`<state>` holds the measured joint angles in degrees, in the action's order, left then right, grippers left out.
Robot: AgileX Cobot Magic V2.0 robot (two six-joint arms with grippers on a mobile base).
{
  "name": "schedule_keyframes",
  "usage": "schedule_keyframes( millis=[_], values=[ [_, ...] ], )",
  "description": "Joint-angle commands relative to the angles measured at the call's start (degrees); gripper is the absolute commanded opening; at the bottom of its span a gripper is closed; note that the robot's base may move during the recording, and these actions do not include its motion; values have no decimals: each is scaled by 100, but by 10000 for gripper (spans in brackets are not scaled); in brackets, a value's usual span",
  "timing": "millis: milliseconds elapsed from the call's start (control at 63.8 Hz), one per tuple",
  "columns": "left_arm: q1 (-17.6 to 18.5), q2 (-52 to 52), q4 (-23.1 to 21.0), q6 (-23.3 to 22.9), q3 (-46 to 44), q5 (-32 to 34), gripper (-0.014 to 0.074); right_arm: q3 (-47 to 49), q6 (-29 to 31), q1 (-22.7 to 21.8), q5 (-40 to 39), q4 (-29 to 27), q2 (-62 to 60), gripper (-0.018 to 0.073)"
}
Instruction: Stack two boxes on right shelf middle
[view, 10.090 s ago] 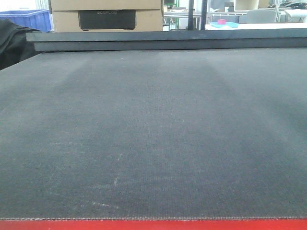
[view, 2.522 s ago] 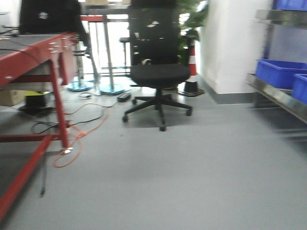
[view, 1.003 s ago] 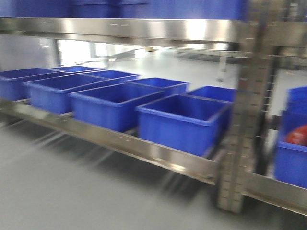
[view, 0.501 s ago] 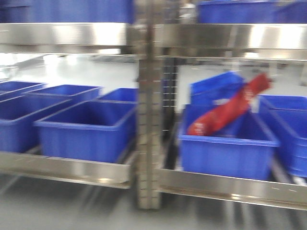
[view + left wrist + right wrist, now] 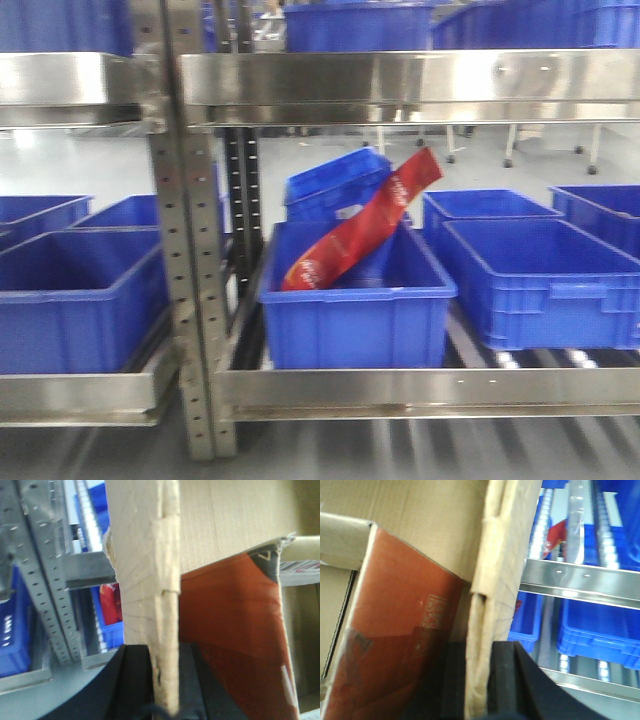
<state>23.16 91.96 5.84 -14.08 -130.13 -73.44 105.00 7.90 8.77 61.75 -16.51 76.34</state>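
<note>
Across the shelf ahead stand blue bins, one with a tilted red packet; left hand and right hand clamp upright walls of the box.

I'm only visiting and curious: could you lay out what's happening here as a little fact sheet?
Left gripper: shut on the edge of a cardboard box
Right gripper: shut on a cardboard box edge too
Ahead: steel shelf holding blue bins
Odd item: red packet leaning in one bin
Boxes on shelf: none seen

Packet, seemingly, in bin, bin on shelf, upright left
</note>
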Motion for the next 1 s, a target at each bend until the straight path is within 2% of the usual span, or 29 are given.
schedule_keyframes(
  millis=[0,987],
  values=[
    [-13,-65,-10,-8,-69,348,-111,84,88,-29,-217,-76,-96,-153],
    [-13,-65,-10,-8,-69,348,-111,84,88,-29,-217,-76,-96,-153]
  ],
)
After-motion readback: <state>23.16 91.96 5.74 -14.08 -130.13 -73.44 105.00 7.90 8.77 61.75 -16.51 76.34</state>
